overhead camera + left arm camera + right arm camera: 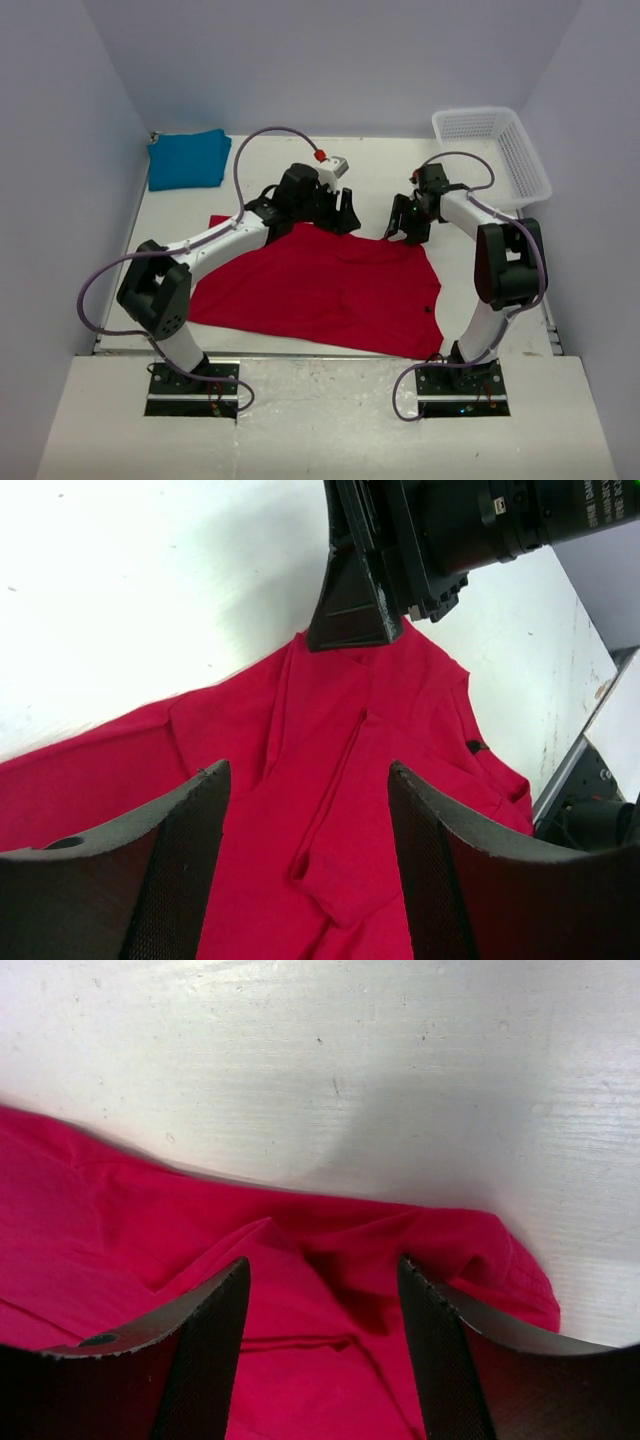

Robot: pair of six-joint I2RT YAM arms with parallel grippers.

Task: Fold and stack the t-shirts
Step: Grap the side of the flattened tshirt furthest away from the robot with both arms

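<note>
The red t-shirt point(320, 290) lies spread and rumpled across the middle of the table, its far edge bunched into folds. A small dark label point(476, 746) shows near its edge. Folded at the back left corner is the teal-blue t-shirt point(188, 158). My left gripper point(345, 215) hovers over the red shirt's far edge, open, with only cloth point(330, 780) below its jaws point(305, 770). My right gripper point(405, 232) is close beside it at the same edge, also open point(322, 1263) over a raised fold of red cloth point(350, 1260). Its finger point(350, 610) shows in the left wrist view.
A white mesh basket point(495, 150) stands at the back right corner. Walls enclose the table on three sides. Bare white tabletop point(350, 1080) lies beyond the red shirt's far edge.
</note>
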